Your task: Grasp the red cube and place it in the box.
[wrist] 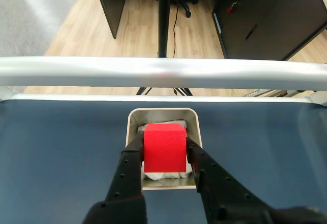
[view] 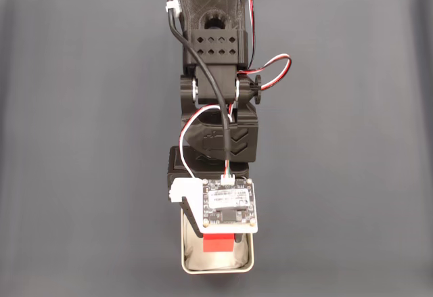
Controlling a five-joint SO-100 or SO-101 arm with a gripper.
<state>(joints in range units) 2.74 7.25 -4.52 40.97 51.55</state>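
Your black two-finger end effector (wrist: 164, 155) is clamped on the small bright red matte cube (wrist: 164, 147), one finger (wrist: 131, 165) pressed to each side. In the wrist view the cube sits over the small square pale-rimmed box (wrist: 134, 119) with rounded corners and white cloth lining. In the fixed view, the cube (view: 218, 244) peeks out under the wrist's circuit board (view: 230, 206), above the box (view: 216, 268) on the dark grey worktop (view: 81, 141).
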